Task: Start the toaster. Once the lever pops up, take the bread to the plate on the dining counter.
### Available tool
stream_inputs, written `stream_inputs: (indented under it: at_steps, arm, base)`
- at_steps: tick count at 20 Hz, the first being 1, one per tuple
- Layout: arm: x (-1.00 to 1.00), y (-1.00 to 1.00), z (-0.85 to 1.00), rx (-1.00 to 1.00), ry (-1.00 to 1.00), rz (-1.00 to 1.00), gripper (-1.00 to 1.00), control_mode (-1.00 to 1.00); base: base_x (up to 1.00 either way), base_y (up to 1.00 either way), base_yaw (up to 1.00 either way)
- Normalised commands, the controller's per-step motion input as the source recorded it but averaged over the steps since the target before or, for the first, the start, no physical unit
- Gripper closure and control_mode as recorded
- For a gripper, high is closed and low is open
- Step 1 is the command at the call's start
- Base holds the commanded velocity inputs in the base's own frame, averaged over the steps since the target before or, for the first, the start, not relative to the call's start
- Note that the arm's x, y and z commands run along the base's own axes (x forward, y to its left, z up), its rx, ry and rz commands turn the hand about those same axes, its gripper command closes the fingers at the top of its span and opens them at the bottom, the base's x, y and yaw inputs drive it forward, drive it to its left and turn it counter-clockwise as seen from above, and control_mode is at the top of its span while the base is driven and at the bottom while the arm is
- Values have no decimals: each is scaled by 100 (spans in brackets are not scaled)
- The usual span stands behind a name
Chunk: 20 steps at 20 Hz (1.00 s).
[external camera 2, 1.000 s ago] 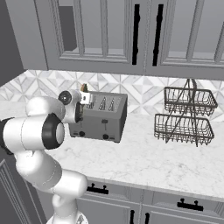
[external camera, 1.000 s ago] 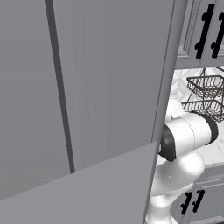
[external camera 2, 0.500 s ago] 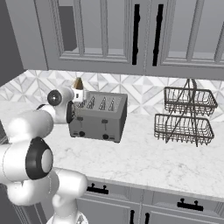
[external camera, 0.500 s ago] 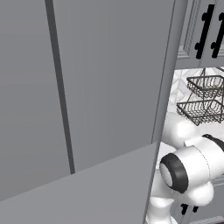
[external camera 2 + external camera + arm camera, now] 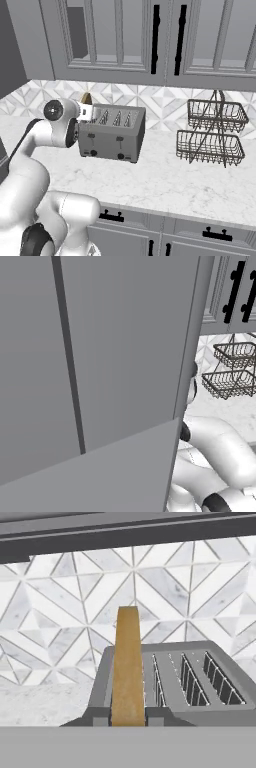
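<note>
Tan-brown bread (image 5: 128,667) stands on edge between the gripper (image 5: 128,724) fingers, seen end-on from the hand so that it shows as a narrow upright strip; the fingers look pressed together on its lower part, pinching the slice. In the right base view the bread (image 5: 86,98) pokes up as a small brown corner just above the gripper (image 5: 85,111), at the left end of the toaster (image 5: 112,134).

What matters for the coming move is how the slice lies against the slots. From the hand, the bread's flat faces run parallel to the toaster (image 5: 170,684) slots, and its long axis is upright, so it can only come free by travelling straight up, along its own height. It appears to be over the leftmost slot, with the three empty slots lying off to the right of it. Whether its lower edge is already clear of the slot I cannot tell.

The toaster sits on the marble wall counter (image 5: 165,182), a wire basket rack (image 5: 212,132) well apart to its right. I judge the plate and dining counter lie somewhere away from this wall, so the arm will have to lift the slice clear, then swing it round.
</note>
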Motion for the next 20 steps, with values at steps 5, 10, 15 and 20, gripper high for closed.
stream_inputs:
  at_steps: [5,10,15,20]
  arm:
    - [-99,-57,1,0,4,0,100,-100]
    - [-70,-7,15,-1,4,-3,100,-100]
    - [-60,1,18,-8,17,-5,100,-100]
    - [-29,8,13,-10,18,0,100,-100]
  base:
    - [0,0,0]
    - [0,0,0]
    - [0,0,0]
    - [0,0,0]
